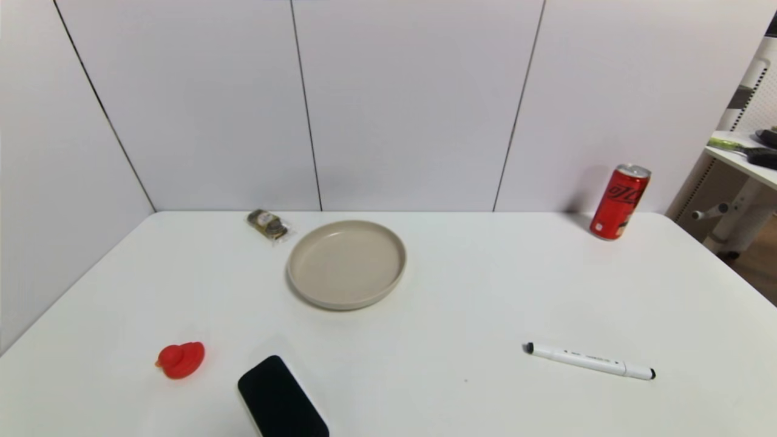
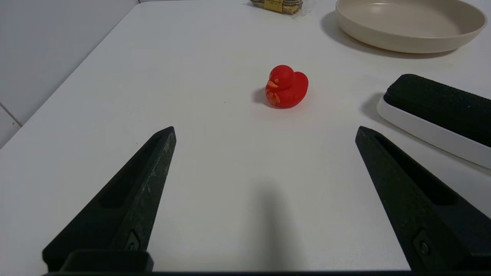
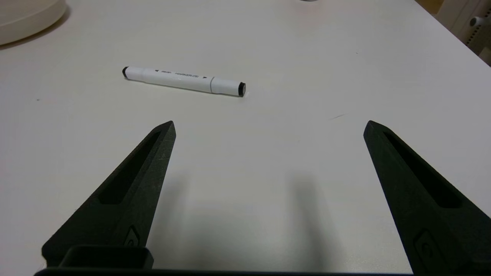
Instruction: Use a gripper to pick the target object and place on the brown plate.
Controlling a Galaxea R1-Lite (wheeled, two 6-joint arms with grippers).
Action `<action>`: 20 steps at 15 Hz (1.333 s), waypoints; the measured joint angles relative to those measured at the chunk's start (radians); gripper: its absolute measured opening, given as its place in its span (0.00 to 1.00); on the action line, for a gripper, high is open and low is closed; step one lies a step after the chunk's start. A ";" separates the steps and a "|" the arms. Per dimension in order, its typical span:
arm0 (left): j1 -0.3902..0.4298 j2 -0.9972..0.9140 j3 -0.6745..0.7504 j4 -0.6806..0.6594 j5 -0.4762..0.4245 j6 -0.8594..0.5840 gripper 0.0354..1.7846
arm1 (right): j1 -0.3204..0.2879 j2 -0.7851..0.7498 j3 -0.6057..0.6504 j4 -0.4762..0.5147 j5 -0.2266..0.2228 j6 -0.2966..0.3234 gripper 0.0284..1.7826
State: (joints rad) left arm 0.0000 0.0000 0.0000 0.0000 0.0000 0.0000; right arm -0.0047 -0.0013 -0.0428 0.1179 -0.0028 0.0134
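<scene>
Lying flat: target object [image 1: 282, 400], near counter [image 1: 461, 291] front edge, left of centre, beside red duck [image 1: 180, 359]
Brown plate [image 1: 346, 263]: toward back edge, bare
Left tool [image 2: 264, 132]: released, fingers spread, above counter before duck
Right tool [image 3: 268, 128]: released, near white marker [image 3: 184, 81]
Can [image 1: 620, 202]: back right corner

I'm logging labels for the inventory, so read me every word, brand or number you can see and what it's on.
"MARKER": printed on the barrel of the white marker pen with black ends; the smaller print beside it is too small to read.
White script logo on the red drink can: too blurred to read.
Yellow label on the clear-wrapped snack packet: unreadable.
Orange pattern on the red rubber duck: no readable text.
</scene>
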 joint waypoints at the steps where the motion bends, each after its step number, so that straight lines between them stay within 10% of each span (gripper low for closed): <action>1: 0.000 0.000 0.000 0.000 0.000 0.000 0.94 | 0.000 0.000 0.000 0.000 0.000 0.000 0.95; 20: -0.006 0.121 -0.096 -0.008 0.000 0.035 0.94 | 0.000 0.000 0.000 0.000 0.000 0.001 0.95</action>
State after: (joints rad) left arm -0.0057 0.1215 -0.0957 -0.0081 0.0000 0.0351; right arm -0.0047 -0.0013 -0.0428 0.1177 -0.0028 0.0143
